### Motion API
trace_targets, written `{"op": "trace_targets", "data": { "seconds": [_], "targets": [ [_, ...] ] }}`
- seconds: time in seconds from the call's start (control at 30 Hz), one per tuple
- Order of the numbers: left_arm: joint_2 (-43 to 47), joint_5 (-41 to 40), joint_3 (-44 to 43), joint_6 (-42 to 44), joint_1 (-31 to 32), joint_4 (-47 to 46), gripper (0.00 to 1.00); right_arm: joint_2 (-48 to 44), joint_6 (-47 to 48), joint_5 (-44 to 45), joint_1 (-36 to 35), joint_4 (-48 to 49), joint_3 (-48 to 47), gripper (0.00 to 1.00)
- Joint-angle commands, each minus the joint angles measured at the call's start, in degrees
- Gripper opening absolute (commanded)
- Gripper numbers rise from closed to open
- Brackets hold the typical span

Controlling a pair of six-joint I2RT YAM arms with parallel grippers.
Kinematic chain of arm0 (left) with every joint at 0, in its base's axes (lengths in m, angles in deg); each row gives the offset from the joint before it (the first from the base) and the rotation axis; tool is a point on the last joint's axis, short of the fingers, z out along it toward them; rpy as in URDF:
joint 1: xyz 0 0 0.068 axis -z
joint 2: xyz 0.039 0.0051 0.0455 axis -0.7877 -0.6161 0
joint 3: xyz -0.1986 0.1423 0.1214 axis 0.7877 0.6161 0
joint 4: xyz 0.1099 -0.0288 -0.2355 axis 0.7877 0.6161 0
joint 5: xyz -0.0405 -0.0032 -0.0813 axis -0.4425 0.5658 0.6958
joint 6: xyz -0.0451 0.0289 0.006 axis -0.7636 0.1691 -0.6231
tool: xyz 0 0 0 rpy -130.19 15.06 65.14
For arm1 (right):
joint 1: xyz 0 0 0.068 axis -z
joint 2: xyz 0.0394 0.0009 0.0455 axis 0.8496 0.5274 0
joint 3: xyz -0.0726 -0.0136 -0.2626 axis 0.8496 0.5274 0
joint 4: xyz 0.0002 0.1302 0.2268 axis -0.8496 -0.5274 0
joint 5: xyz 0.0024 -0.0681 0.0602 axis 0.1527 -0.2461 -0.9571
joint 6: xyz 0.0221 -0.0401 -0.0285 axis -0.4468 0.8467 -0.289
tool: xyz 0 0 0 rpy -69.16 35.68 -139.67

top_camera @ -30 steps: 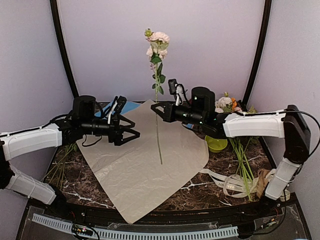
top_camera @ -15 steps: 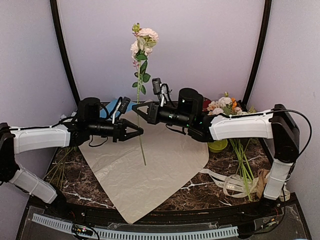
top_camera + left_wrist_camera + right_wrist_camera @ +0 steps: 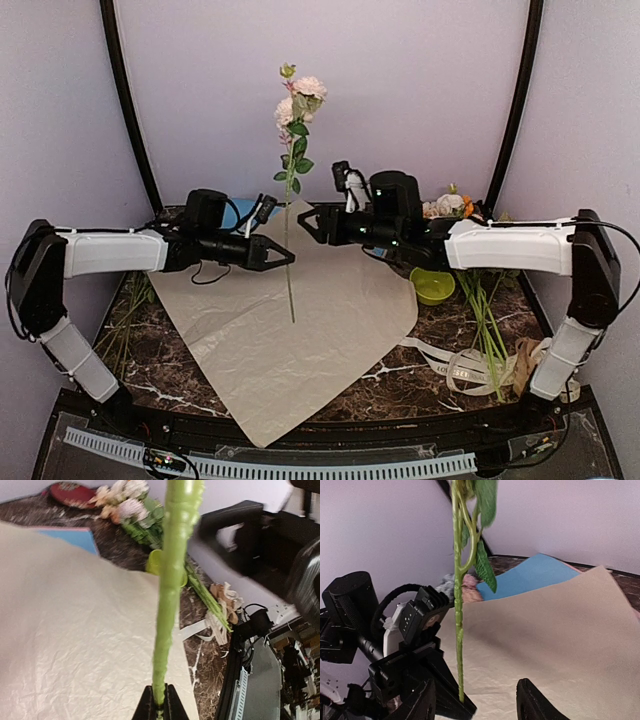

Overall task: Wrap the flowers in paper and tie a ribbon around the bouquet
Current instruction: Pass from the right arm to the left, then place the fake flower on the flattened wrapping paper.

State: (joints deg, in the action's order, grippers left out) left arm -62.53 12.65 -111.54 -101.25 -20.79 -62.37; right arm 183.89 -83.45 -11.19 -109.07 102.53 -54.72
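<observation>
Now, left gripper (image 3: 284, 257): fingers pinched shut on the stem of the flowers (image 3: 296, 105), low on its length, as the left wrist view shows.
Right gripper (image 3: 306, 222): jaws parted, stem standing free between its fingers, nothing held.
Flowers: one upright stalk, pink and cream blooms high above the table, foot of the stem hanging over the paper (image 3: 300, 330).
Paper: spread flat, a corner toward the near edge.
Ribbon (image 3: 455, 365): loose heap on the table at the right, apart from the paper.
Step in hand: handing the stalk from right to left, judging by the grips.
Next move calls for: right arm backing clear, left laying the stalk down on the paper.
</observation>
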Motion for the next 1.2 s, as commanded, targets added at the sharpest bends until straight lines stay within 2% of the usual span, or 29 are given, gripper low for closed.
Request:
{"op": "trace_targets", "data": {
  "seconds": [0.0, 0.1, 0.2, 0.4, 0.47, 0.57, 0.7, 0.77, 0.87, 1.0, 1.07, 1.17],
  "targets": [
    [-10.0, -2.1, -7.1, -3.4, -3.7, 17.0, 0.00, -7.8, 3.6, 16.2, 5.3, -14.5, 2.4, 0.56],
    [-13.8, -2.6, -10.7, -2.0, -3.9, 21.0, 0.00, -11.9, 6.8, 23.0, 6.9, -20.6, 3.4, 0.57],
    [-13.7, -4.7, -10.3, -1.5, -4.0, 21.1, 0.00, -15.6, 8.8, 30.6, 7.9, -26.1, 4.2, 0.61],
    [-15.1, -5.8, -9.2, -2.0, -4.5, 21.6, 0.00, -19.6, 8.8, 38.4, 12.1, -36.2, 4.8, 0.65],
    [-15.9, -6.1, -9.0, -2.5, -4.6, 22.3, 0.00, -19.9, 7.6, 39.9, 14.7, -40.2, 4.8, 0.65],
    [-16.4, -7.0, -9.4, -2.2, -4.7, 23.3, 0.00, -20.0, 6.3, 40.4, 19.2, -44.6, 6.2, 0.58],
    [-15.6, -9.9, -10.4, -0.7, -4.7, 25.3, 0.18, -20.0, 5.1, 38.1, 25.2, -46.8, 10.5, 0.47],
    [-14.6, -11.0, -10.5, -0.3, -4.7, 25.7, 0.31, -20.1, 4.9, 34.5, 27.9, -45.6, 12.7, 0.45],
    [-13.1, -12.6, -11.4, 1.0, -4.7, 27.4, 0.45, -18.9, 4.4, 30.8, 31.1, -43.8, 15.1, 0.44],
    [-10.1, -16.9, -11.9, 2.8, -4.6, 29.0, 0.55, -15.5, 3.1, 30.9, 34.2, -42.2, 16.2, 0.43],
    [-8.2, -19.1, -11.8, 3.7, -4.6, 29.4, 0.60, -13.8, 2.5, 31.9, 35.4, -41.2, 16.4, 0.47],
    [-6.3, -20.5, -11.4, 5.0, -4.6, 29.1, 0.62, -10.9, 2.2, 31.9, 37.1, -39.4, 16.6, 0.49]
  ]
}}
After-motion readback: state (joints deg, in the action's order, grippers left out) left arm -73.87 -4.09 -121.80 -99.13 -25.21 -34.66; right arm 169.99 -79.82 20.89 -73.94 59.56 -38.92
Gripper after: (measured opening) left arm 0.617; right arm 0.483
